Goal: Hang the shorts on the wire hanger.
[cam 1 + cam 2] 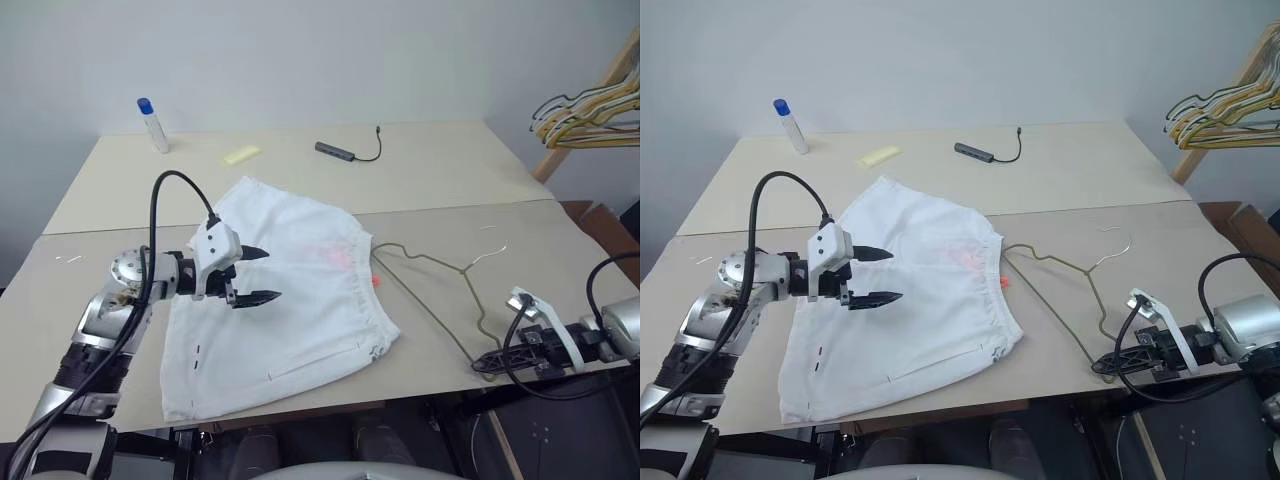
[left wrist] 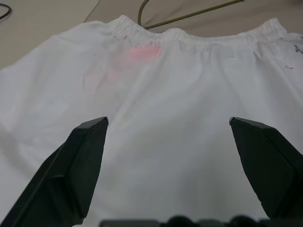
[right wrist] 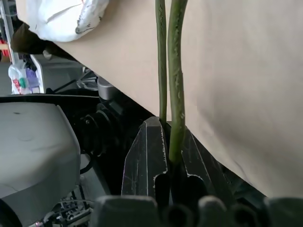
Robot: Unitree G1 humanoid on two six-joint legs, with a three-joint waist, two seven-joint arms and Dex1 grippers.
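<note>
Gripping the wire hanger at the table's near right edge; shorts flat toward its near left.

Shorts reach the near edge, waistband toward the hanger. Left gripper hovers above them, fingers wide apart, holding nothing. Right gripper is clamped on the hanger's end at the edge. Right wrist view shows two wire strands pinched between its fingers; left wrist view shows a pink stain near the waistband.

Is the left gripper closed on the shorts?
No: the left gripper hovers open over the shorts, its two fingers spread wide apart with bare white cloth between them in the left wrist view.
</note>
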